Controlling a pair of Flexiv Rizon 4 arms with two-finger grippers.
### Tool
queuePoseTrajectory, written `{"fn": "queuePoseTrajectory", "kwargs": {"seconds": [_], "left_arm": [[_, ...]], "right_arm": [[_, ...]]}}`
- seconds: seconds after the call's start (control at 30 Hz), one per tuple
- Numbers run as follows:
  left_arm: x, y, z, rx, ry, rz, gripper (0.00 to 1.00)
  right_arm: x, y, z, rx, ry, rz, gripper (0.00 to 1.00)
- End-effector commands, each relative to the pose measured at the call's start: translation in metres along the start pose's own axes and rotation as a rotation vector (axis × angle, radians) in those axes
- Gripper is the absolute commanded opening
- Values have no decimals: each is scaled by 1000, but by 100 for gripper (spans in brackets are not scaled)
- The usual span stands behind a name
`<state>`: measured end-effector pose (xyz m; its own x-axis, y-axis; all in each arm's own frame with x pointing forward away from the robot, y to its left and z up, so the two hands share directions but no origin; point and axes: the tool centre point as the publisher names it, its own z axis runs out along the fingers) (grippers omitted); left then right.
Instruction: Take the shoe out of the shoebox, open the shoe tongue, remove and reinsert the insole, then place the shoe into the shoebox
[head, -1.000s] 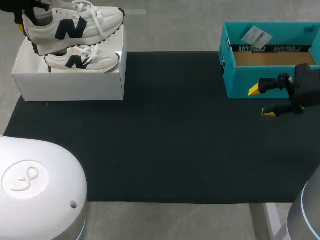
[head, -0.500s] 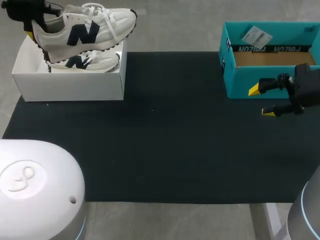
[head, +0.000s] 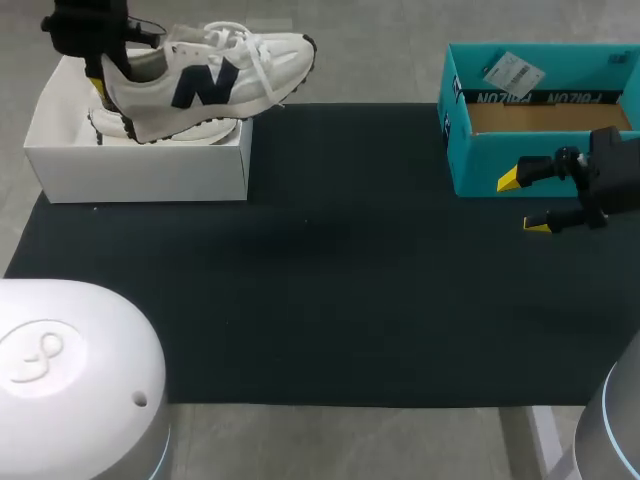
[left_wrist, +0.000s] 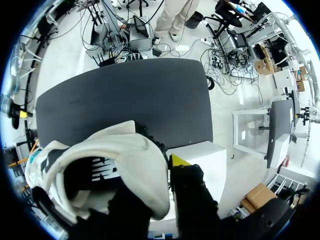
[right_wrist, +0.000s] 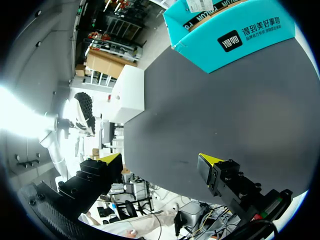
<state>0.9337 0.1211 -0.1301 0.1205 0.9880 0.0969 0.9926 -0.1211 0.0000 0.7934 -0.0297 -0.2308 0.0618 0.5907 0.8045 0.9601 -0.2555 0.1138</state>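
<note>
While gripped at the heel, shoe (head: 205, 80): hangs over the right part of the white shoebox (head: 140, 170), clear of its rim, roughly sole down.
Long axis: heel at the left pincer (head: 102, 78), toe pointing right, out toward the bare table (head: 330, 280).
Left pincer: clamped on the heel wall, one yellow tip outside, the other hidden inside the collar.
Right pincer (head: 522, 203): spread wide, empty, over the table just in front of the teal box (head: 480, 160), well apart from the shoe.
Nearer arm: left.
Next move, likely: carry rightward and set down on the table.
</note>
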Motion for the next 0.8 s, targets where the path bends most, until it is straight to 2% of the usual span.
{"fn": "queuePoseTrajectory", "kwargs": {"seconds": [0.03,0.1,0.73,0.8], "left_arm": [[-16,-6,1,-7,5,25,0],[-21,-10,2,-17,5,57,0],[-21,-10,2,-17,5,57,0],[-31,-17,0,-26,17,63,0]], "right_arm": [[1,0,1,-1,-4,2,100],[1,0,1,-1,-4,2,100],[1,0,1,-1,-4,2,100],[1,0,1,-1,-4,2,100]]}}
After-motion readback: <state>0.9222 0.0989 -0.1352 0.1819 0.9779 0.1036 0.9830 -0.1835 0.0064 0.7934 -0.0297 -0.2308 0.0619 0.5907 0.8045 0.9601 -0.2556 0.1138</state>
